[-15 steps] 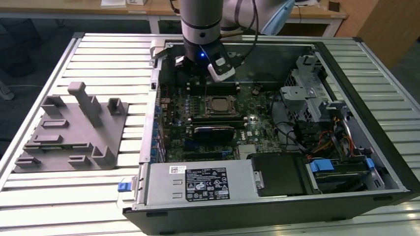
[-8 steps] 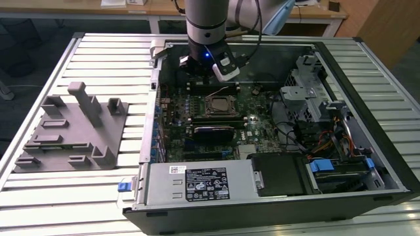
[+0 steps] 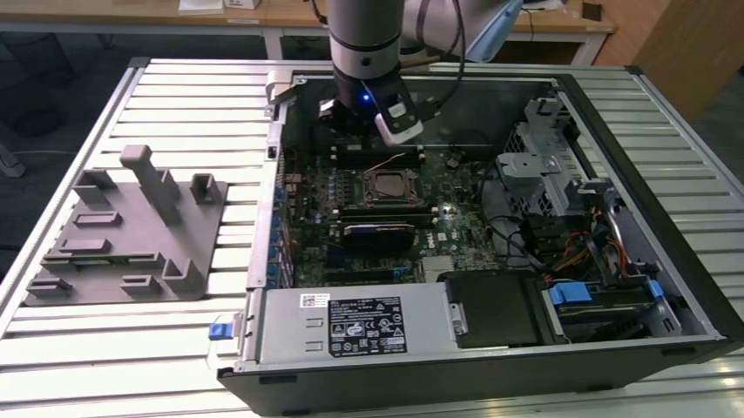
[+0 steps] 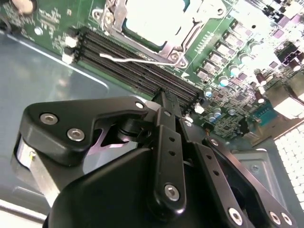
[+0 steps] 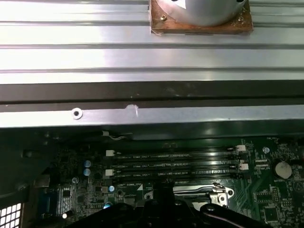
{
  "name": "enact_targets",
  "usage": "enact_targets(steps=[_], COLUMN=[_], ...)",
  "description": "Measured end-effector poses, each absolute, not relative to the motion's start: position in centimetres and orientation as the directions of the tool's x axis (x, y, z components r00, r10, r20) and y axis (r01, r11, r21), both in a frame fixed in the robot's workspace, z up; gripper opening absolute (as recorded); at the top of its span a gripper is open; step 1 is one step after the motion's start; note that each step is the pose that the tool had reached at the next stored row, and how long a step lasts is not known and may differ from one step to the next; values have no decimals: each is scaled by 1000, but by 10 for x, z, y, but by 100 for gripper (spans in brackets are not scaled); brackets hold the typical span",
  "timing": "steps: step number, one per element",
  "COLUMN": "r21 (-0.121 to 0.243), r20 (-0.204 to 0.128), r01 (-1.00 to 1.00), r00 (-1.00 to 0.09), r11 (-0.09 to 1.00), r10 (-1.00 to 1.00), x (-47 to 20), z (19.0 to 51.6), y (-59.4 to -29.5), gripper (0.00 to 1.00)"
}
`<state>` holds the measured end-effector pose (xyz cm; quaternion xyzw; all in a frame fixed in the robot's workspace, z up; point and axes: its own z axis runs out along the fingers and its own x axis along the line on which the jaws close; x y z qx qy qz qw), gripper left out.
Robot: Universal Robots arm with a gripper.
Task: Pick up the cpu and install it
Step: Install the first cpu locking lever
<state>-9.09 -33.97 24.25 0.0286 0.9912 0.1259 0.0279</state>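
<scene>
Slatted metal table, open computer case, cpu perhaps seated.

Silver-grey tubular arm, blue-lit wrist, black screw-studded tool linkages.

Computer case lies at the exterior view's right of, apparently near, fixture block.

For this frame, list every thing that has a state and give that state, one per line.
computer case: lying on its side, side panel off, inside exposed.
cpu socket: on the motherboard, metal frame around it, a pale square inside it in the second wrist view.
memory slots by the gripper: empty.
grey plastic block: on the table beside the case, a thin stick in its long holder.
gripper: inside the case, beside the socket.
</scene>
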Motion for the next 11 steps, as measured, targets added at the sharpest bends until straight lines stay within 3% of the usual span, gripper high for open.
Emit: enact_targets(steps=[11], r21=[239], r20=[-103], r01=[146], r00=[-979], r11=[960], r10=[175], x=[-91], z=[239], y=[-340], gripper=[11])
